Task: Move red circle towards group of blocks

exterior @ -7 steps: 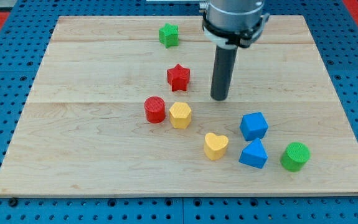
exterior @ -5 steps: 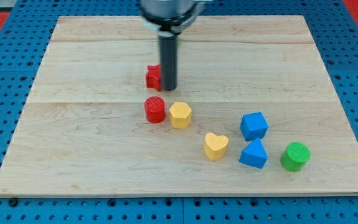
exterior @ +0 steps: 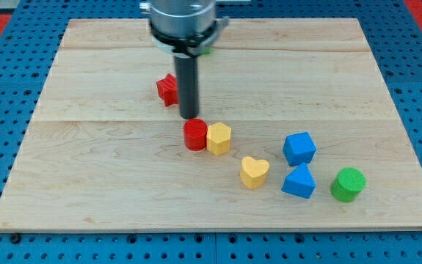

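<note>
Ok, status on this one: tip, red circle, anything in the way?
My tip just above red circle. Circle touching yellow hexagon. Red star left of rod. Hexagon in the way.

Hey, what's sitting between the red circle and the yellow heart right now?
The yellow hexagon sits between them in the camera view, touching the red circle; the yellow heart lies farther toward the view's bottom right.

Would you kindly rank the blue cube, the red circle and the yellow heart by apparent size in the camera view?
1. blue cube, largest.
2. yellow heart and red circle: too alike to rank, and the heart sits nearer the view's bottom.
</note>
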